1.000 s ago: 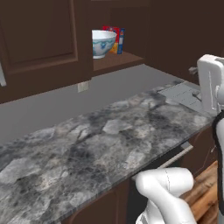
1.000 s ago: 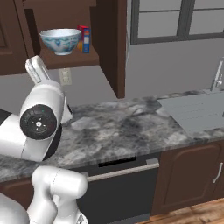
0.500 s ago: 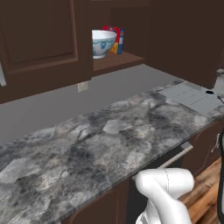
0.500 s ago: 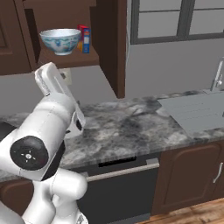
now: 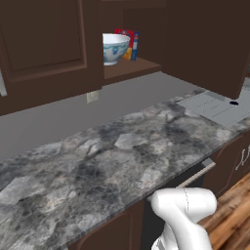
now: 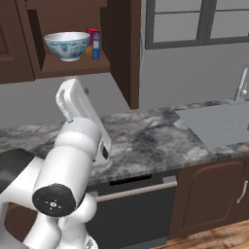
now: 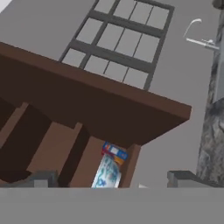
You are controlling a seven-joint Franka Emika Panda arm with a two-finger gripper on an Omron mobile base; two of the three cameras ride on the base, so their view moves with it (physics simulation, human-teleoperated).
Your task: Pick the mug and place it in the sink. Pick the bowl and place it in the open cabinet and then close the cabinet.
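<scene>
Up on the cabinet shelf the bowl is sitting beside a box; the pincer is hanging apart, empty, risking clipping the door edge instead of swinging it closed.

1. Open cabinet: the bowl and a box behind it take up the shelf.
2. Door juts out, flanking the opening.
3. Counter below lies bare.
</scene>
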